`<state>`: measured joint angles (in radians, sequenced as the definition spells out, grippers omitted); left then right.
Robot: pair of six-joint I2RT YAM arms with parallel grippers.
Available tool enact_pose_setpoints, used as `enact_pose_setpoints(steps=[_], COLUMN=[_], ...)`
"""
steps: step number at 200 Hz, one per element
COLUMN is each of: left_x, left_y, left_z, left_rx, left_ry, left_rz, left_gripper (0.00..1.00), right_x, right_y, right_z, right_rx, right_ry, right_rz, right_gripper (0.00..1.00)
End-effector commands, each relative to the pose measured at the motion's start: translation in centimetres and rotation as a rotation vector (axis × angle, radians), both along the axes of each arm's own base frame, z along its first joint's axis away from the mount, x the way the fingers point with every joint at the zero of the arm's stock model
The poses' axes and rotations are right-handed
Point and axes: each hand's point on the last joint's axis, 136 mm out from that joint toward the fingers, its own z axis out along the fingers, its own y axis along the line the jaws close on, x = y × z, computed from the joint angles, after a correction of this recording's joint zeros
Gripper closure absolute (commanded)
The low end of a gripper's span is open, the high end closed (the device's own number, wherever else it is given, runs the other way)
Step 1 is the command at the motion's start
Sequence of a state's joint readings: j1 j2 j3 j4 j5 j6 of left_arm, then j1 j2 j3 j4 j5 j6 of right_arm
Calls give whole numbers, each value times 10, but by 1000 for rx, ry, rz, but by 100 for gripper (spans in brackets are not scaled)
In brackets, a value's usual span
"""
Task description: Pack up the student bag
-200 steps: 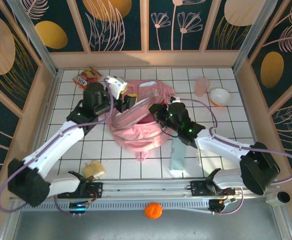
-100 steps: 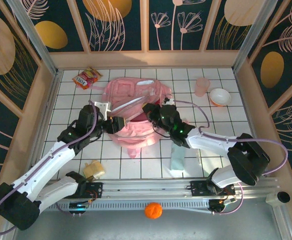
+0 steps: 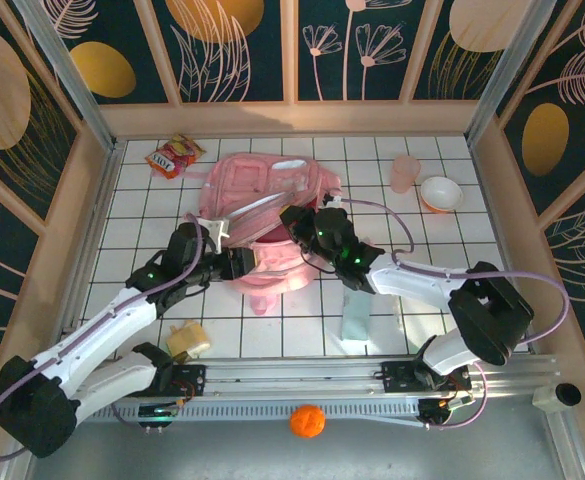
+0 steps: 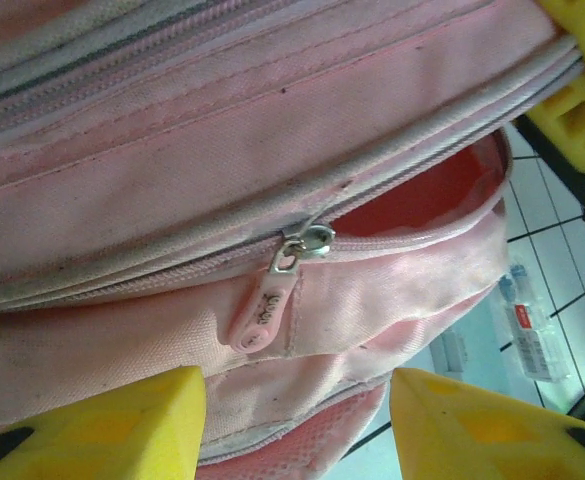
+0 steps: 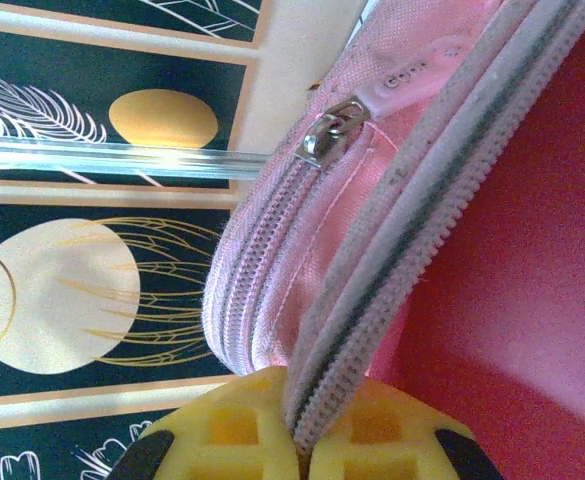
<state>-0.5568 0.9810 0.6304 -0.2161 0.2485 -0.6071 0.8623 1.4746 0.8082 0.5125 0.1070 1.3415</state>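
Top view: student bag (image 3: 272, 195) lies at the centre of the white tiled surface (image 3: 137, 205), slumped, pink fabric with a pale panel across its upper part. Both arms reach in to it.

Left claw (image 3: 240, 263) – at the bag's lower-left edge. In the left wrist view its yellow fingers (image 4: 102, 425) stand apart at the bottom of the frame, nothing pinched between them; the bag's front fills the space beyond. A pink zip pull (image 4: 267, 310) hangs mid-frame on a zip that is partly undone, with red lining showing to the right of it.

Right claw (image 3: 294, 222) – at the bag's right side, near the middle of the frame. In the right wrist view the yellow pads (image 5: 232, 430) are closed tight on the bag's grey-toothed zip edge, which runs up from between them toward the upper right. A metal zip slider (image 5: 332, 135) sits on a second zip above, red lining at the right.

Around the bag, all apart from it:
- snack packet (image 3: 174, 155), upper left
- pink cup (image 3: 404, 172) and bowl (image 3: 439, 192), upper right, near each other
- flat pale-blue packet (image 3: 355, 318), lower right
- orange ball (image 3: 307, 421), bottom centre, off the tiles
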Motion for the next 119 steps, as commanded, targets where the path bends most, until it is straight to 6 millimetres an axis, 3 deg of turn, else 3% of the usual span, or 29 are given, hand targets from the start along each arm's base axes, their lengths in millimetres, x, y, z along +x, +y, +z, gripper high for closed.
enact_pose_setpoints(steps=[1,24,76,119], left_x=[23,26,41,44], left_y=[0,3,-10,-21], left_z=[15,3,14,12], left_rx=[20,82,58,52], left_ry=[-75,-73,-125,-106], left_rz=[62,61,50,21], left_gripper=[50,50,65,66], right_x=[-1,-2,-4,-4], right_y=[13,13,16,21], right_z=[51,53,58,56], right_rx=[103,100,86,64], right_ry=[-110,-113,-133,-125], right_rz=[21,23,35,56], right_gripper=[100,100,100,100])
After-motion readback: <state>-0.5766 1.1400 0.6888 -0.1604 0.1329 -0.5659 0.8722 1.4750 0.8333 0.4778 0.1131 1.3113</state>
